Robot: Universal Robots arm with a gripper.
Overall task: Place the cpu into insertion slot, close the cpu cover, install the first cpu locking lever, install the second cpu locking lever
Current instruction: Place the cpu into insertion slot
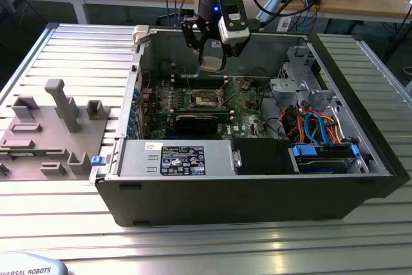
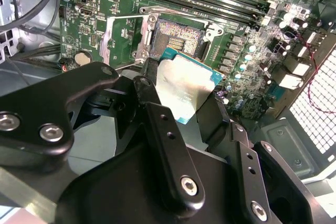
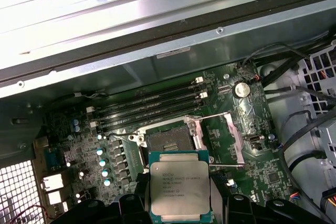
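The cpu (image 3: 180, 187) is pinched by the gripper (image 1: 211, 62), held above the bare insertion slot (image 3: 169, 140); cpu cover (image 3: 233, 137) is swung open.

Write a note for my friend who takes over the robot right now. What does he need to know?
Pincer: shut on the chip, holding it by its edges in the air over the green board.
Slot: empty, on the board.
Cover: flipped open beside the slot.
Done: the chip is in the pincer.
Left: the chip is not yet in the slot, the cover is not closed, and neither lever is fastened.
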